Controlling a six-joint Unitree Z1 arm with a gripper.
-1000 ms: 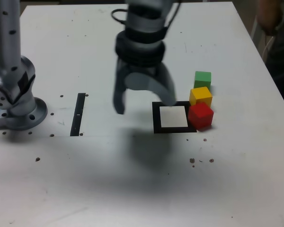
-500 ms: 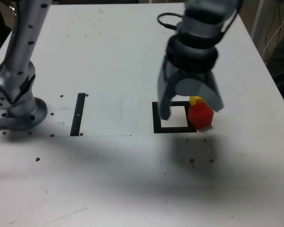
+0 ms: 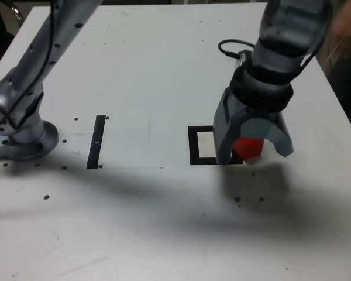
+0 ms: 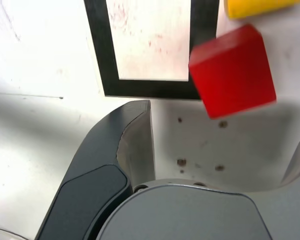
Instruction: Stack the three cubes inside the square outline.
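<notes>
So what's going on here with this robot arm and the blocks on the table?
A single robot arm is reaching down over the white table with its gripper wide open above the red cube, not closed on it. The red cube sits at the edge of the black square outline, overlapping its border on the exterior view's right. The outline's white centre is empty, so nothing is stacked yet. A yellow cube lies just beyond the red one. A green cube is not visible right now.

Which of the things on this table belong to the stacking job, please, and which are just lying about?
Job:
- red cube
- yellow cube
- square outline
- claw, open above the red cube

Green cube: hidden now.

Lying about:
- thin black strip
- specks on the table
</notes>
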